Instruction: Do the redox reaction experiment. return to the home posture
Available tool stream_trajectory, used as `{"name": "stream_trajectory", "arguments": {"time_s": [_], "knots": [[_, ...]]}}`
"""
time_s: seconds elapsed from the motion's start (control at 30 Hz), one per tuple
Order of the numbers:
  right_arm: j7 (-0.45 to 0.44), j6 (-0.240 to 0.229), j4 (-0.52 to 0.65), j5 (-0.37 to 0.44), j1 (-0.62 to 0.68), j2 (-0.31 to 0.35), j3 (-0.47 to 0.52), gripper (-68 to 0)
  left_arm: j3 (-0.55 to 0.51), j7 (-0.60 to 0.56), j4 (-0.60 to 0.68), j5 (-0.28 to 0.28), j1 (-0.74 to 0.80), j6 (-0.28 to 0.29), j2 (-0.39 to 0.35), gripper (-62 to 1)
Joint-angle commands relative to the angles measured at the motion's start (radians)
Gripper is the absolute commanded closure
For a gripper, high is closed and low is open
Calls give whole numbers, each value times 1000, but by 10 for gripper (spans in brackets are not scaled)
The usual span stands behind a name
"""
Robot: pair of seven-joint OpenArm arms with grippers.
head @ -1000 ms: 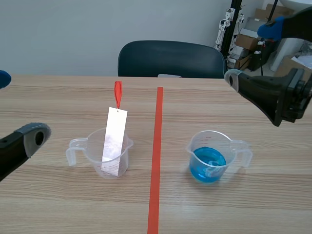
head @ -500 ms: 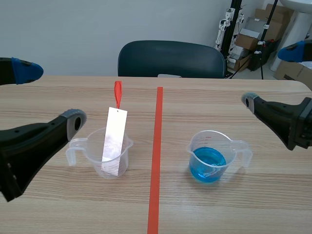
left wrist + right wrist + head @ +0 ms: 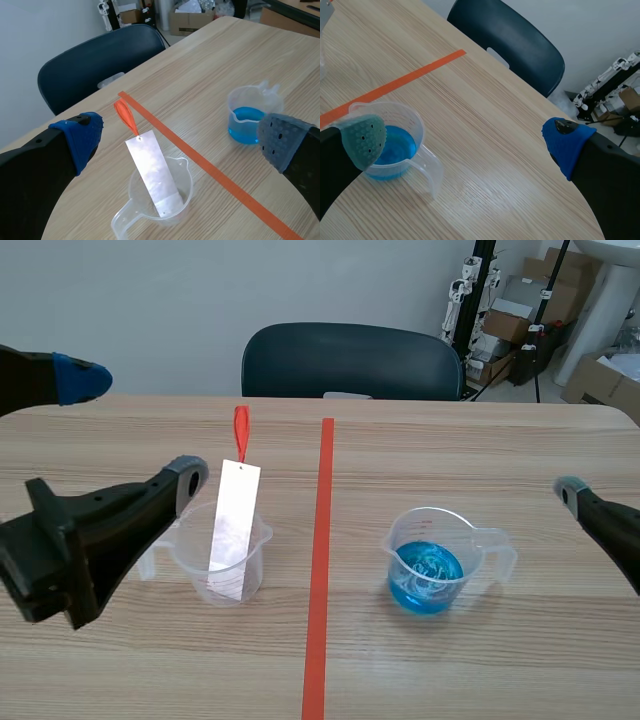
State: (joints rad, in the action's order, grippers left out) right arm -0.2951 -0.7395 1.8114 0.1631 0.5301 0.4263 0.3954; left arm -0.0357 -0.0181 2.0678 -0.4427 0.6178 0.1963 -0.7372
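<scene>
A clear beaker (image 3: 222,558) left of the tape line holds a shiny metal strip (image 3: 233,530) that leans upright, with a red tag (image 3: 241,431) at its top. Right of the line, a second clear beaker (image 3: 432,558) holds blue liquid with a pale shape in it. My left gripper (image 3: 135,430) hovers open above the table, left of the strip beaker; in the left wrist view that gripper (image 3: 180,145) has the strip (image 3: 154,172) ahead of it and the blue beaker (image 3: 250,117) by one finger. My right gripper (image 3: 465,142) is open, with the blue beaker (image 3: 390,142) near its grey-green pad. Neither holds anything.
A dark chair (image 3: 350,360) stands at the table's far edge. Boxes and equipment (image 3: 515,310) sit behind at the right. The table's right corner (image 3: 590,220) lies beyond the right gripper.
The left arm has swung in from the left toward the strip beaker. The right arm has drawn back right and down, so only one fingertip remains in the scene view.
</scene>
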Motion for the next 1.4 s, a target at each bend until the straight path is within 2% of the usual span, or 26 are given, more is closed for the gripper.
{"name": "stream_trajectory", "arguments": {"time_s": [0.0,0.1,0.27,0.47,0.63,1.0,1.13,1.37], "knots": [[-34,-6,7,-4,-10,17,-3,-679,13,-14,18,-2,-19,-11,2,-623],[-54,-6,7,-38,-10,17,-5,-679,37,-11,18,22,-42,-30,2,-623],[-97,-6,7,-87,-10,29,-40,-679,61,-6,18,21,-78,-34,2,-623],[-98,-6,7,-89,-10,75,-127,-679,85,23,18,21,-117,-34,2,-623],[-147,-6,7,-89,-12,84,-165,-679,86,24,18,21,-119,-34,3,-623],[-164,-6,8,-89,-12,84,-170,-679,90,54,18,21,-66,-37,3,-623],[-164,17,9,-89,-27,84,-169,-679,92,35,5,21,-4,-37,19,-623],[-164,17,26,-89,-29,86,-151,-679,92,-43,3,108,68,-38,73,-623]]}}
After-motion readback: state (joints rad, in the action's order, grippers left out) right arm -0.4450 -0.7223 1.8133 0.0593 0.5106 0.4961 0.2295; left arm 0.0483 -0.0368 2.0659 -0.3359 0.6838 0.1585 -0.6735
